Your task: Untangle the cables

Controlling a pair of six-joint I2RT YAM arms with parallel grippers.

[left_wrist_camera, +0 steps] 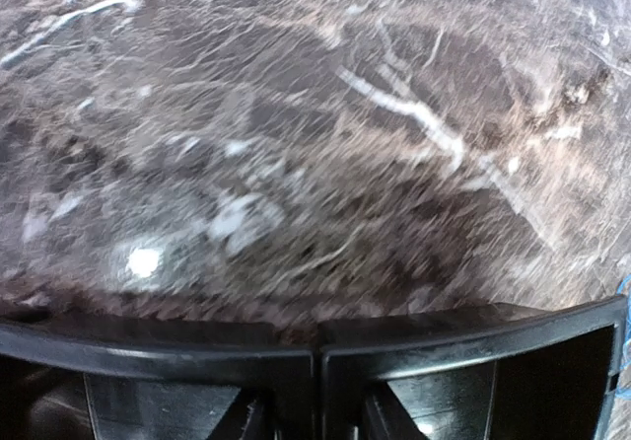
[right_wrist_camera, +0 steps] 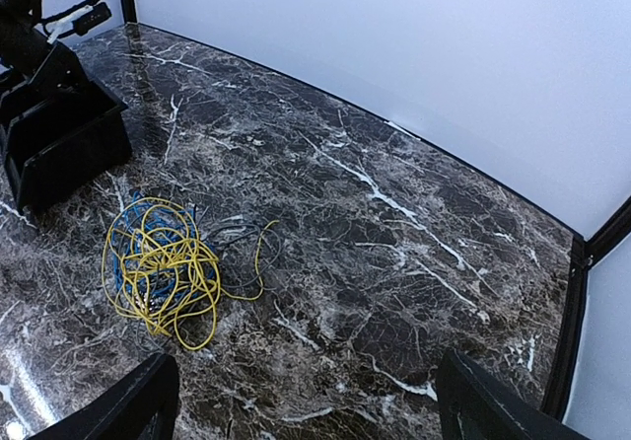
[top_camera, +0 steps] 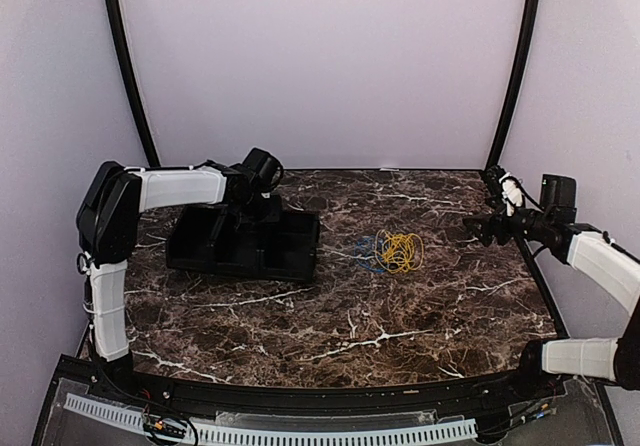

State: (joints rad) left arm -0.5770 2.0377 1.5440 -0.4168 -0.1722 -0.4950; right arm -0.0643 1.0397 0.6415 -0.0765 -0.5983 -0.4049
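Yellow, blue and black cables [right_wrist_camera: 163,267] tangled in one heap on the tabletop [top_camera: 400,316], untouched. Right fingers [right_wrist_camera: 128,405] spread wide, empty, well apart from it — seemingly poised to reach in. Left fingers [top_camera: 226,220] low over a black bin [top_camera: 270,251] — spread or clenched, cannot tell.

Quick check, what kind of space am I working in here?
Probably a lab robot booth: plain pale walls close in a marble-look table holding a cable tangle and black bin.

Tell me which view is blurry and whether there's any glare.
Left wrist view: the marble table is smeared with motion blur, with one bright glare spot lower left. Right wrist view: sharp on the yellow cable. Top external view: evenly lit, no blur.
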